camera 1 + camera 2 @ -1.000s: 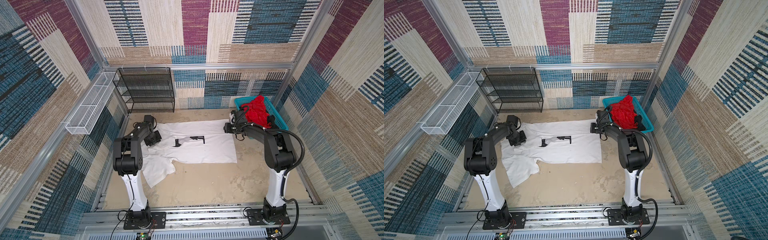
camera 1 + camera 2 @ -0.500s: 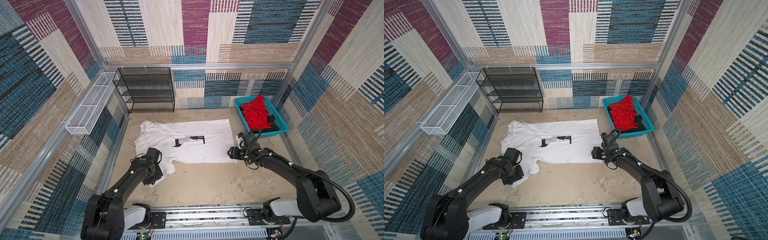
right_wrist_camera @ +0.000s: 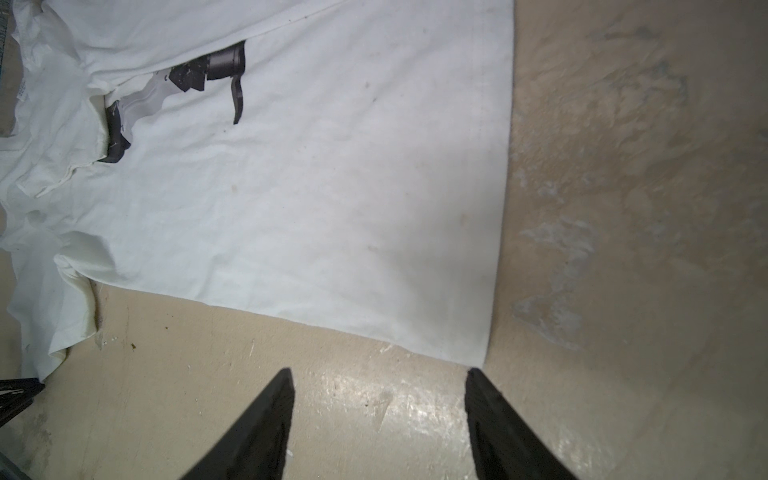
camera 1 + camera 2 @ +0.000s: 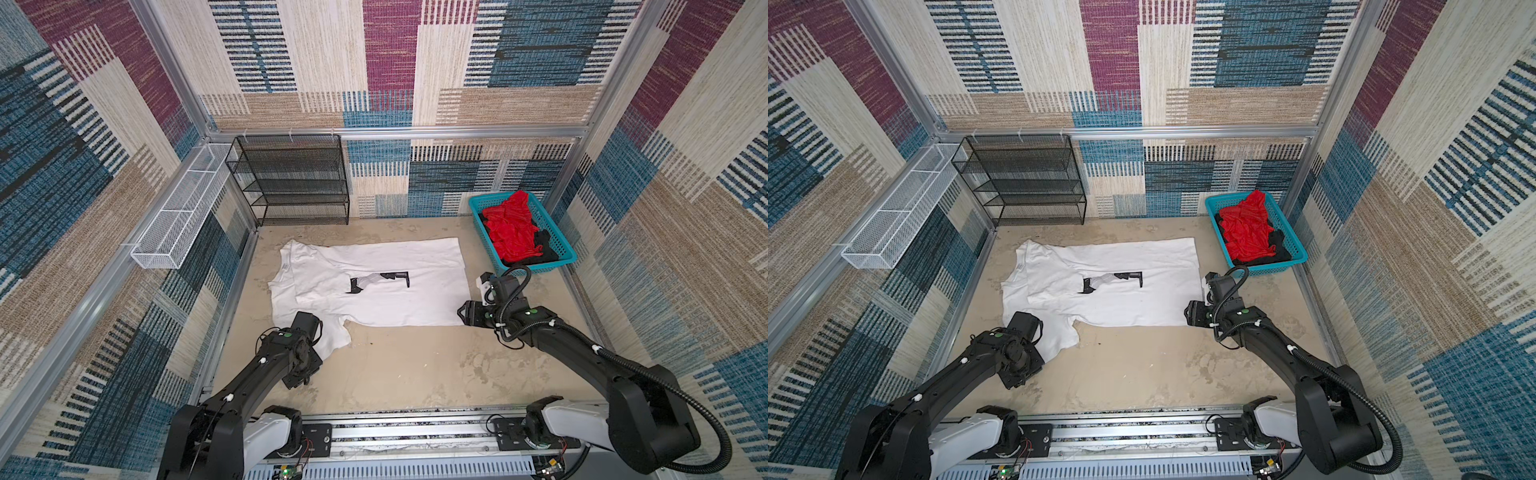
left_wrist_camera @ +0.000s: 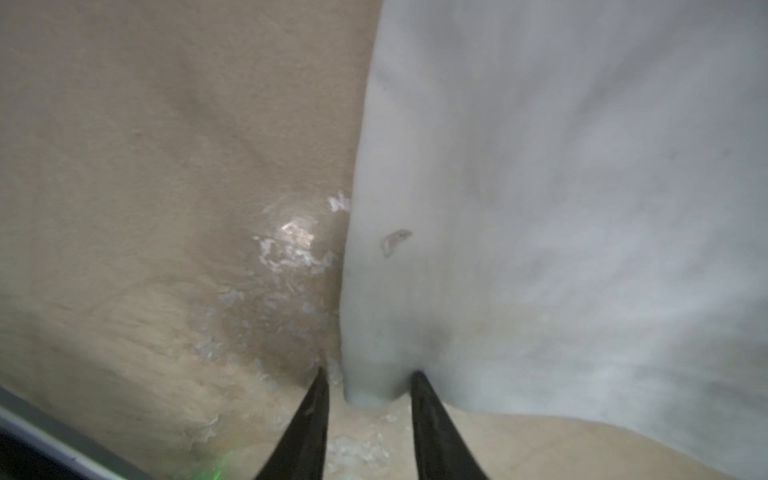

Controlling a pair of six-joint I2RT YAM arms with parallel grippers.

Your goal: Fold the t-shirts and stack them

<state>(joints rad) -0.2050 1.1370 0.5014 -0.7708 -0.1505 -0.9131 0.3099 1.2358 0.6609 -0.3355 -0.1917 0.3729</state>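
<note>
Ur left fingers (image 5: 428, 415) sit apart w/ a sleeve corner of the white tee (image 4: 428, 295) btwn them; right fingers (image 3: 266, 424) wide apart at its hem corner. Tee's spread on the desk (image 4: 415, 365).

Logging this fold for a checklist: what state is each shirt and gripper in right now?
white t-shirt: spread out, a flap folded over its print.
red t-shirt: crumpled in basket.
black t-shirt: crumpled, mostly under red one.
left gripper: open, straddling sleeve corner.
right gripper: open, at hem corner.
</note>
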